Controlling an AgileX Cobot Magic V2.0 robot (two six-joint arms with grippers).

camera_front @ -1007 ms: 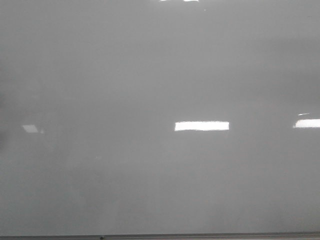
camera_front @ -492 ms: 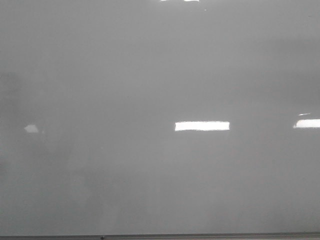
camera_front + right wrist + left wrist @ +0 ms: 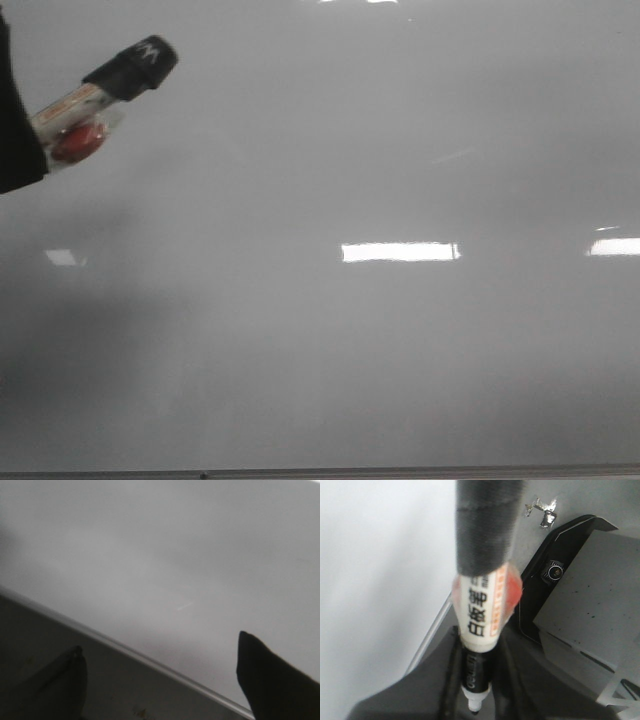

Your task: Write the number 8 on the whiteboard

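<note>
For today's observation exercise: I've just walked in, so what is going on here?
The left gripper is shut on a marker with its tip uncovered, held at the upper left of the whiteboard. The board bears no marker line, only light reflections, so the number 8 is not begun. The right gripper is open and empty near the board's edge.

Left gripper (image 3: 477,680) clamped (marker (image 3: 105,95) between fingers), right gripper (image 3: 160,680) spread.
</note>
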